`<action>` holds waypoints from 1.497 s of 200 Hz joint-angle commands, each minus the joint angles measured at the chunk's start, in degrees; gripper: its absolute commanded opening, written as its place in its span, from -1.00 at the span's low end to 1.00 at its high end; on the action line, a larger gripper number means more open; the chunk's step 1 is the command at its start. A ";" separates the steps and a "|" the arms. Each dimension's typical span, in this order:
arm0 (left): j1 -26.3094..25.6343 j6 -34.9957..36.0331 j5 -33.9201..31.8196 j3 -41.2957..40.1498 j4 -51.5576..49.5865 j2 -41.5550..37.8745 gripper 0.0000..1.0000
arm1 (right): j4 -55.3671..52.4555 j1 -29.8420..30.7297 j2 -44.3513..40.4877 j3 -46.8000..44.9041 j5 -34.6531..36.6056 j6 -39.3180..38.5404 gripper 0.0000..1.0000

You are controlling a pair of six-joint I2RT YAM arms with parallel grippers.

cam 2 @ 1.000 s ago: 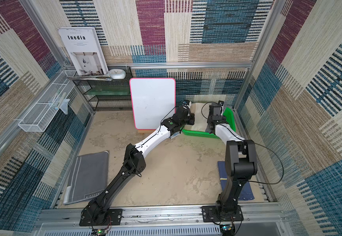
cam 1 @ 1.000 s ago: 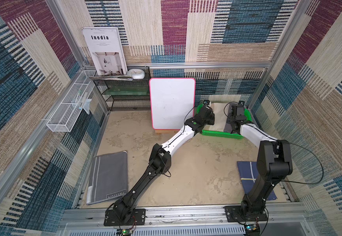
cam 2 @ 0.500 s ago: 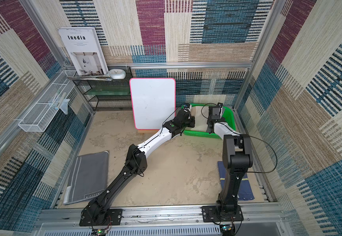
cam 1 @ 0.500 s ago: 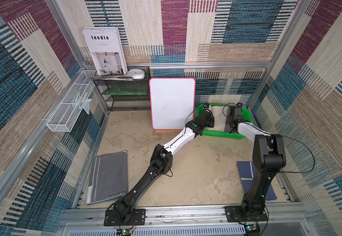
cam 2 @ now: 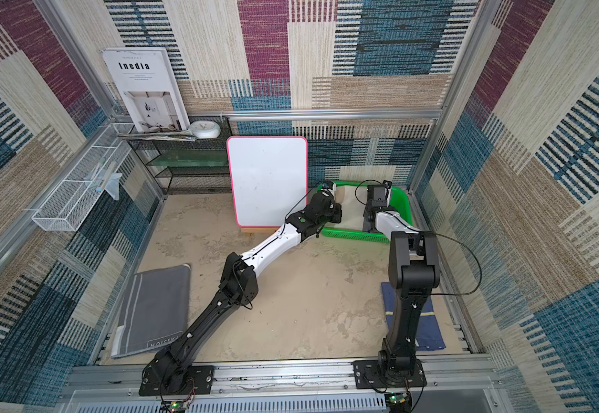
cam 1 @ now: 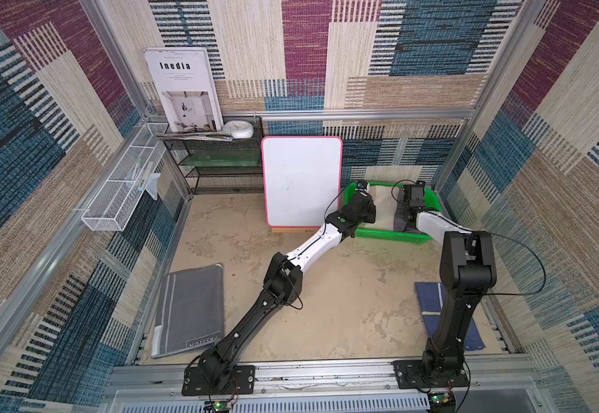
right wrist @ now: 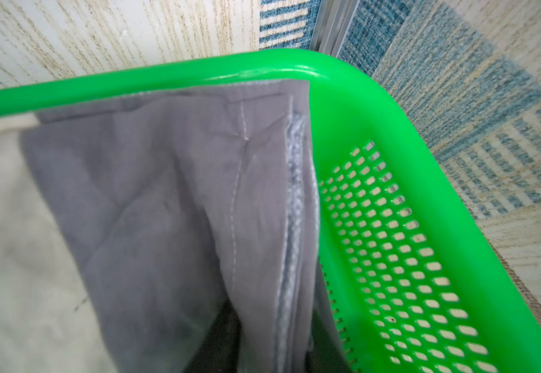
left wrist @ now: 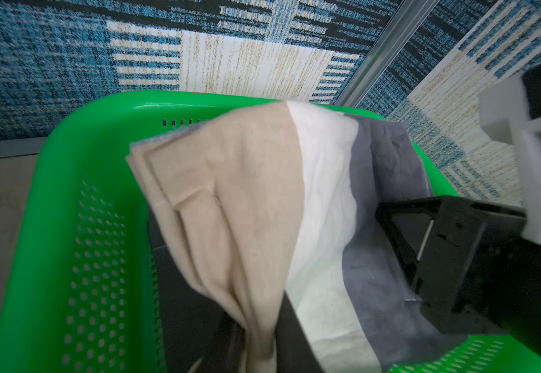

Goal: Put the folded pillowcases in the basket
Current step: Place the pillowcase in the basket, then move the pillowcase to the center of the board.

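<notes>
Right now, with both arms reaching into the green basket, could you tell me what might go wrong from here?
1. Fabric of the pillowcase is bunched between the left jaws; lifting away could drag it up and undo the fold.
2. Its grey edge rides up against the rim of the basket, so it may settle crooked or slump over.
3. The left arm appears close beside the whiteboard; a sideways retreat might knock it.

Green basket, three-band pillowcase.
The basket (left wrist: 78,226) is bright green with dotted perforated walls; the folded pillowcase (left wrist: 262,193) runs tan, white, grey. The whiteboard (cam 1: 301,178) is white, pink-edged. The grey mat (cam 1: 190,307) carries pale stripes, the navy cloth (cam 1: 428,298) a yellow line. The wall covering (cam 1: 305,53) is a blue, maroon and beige patchwork.
</notes>
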 commanded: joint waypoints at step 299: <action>10.58 -16.48 -7.74 -110.35 -1.08 -92.30 0.99 | -3.53 33.62 -47.03 -38.31 -14.84 15.93 0.46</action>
